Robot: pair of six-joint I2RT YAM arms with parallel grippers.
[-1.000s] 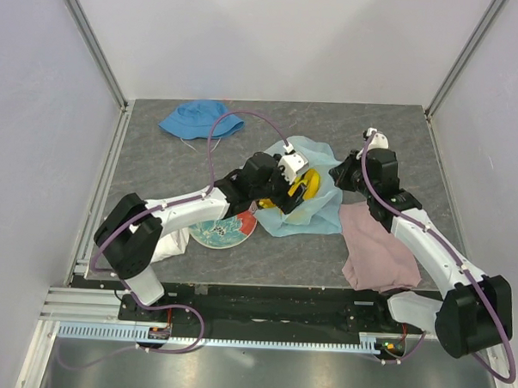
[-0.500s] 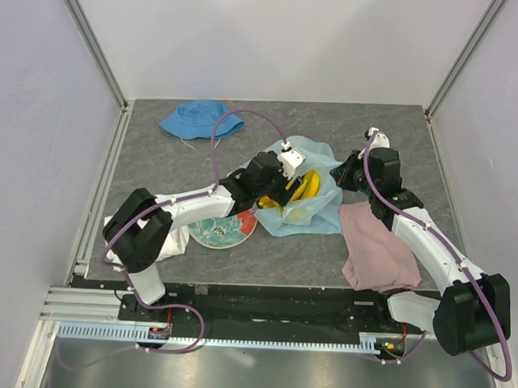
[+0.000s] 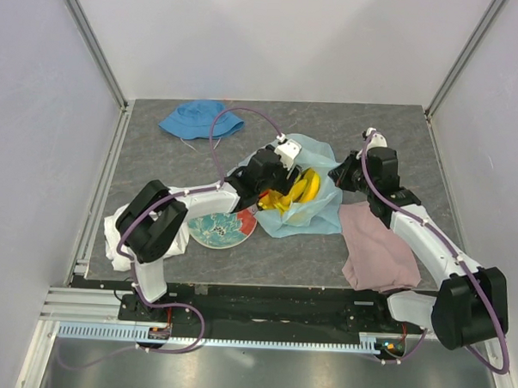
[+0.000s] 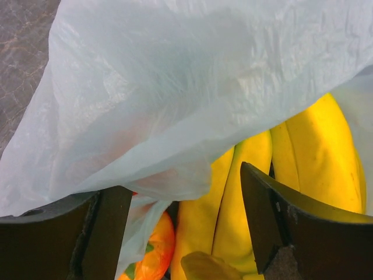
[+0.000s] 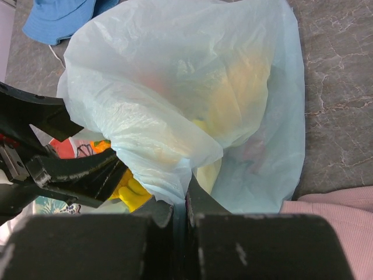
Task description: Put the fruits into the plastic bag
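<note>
With the plastic bag (image 5: pixel 175 87) pinched at its rim by the right gripper (image 5: pixel 186 195) and the left gripper (image 4: pixel 180 186) spread, the bananas (image 4: pixel 315 157) and an orange-red fruit (image 4: pixel 154 251) are seemingly almost bagged.

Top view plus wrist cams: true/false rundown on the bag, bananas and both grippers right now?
1. The right gripper pinches the bag's edge. True.
2. The left gripper is shut. False: its fingers stand wide apart, with the bananas between them.
3. The bananas lie on the plate. False: they lie partly under the bag's film, off the plate.
4. The blue hat lies apart from the bag. True.
</note>
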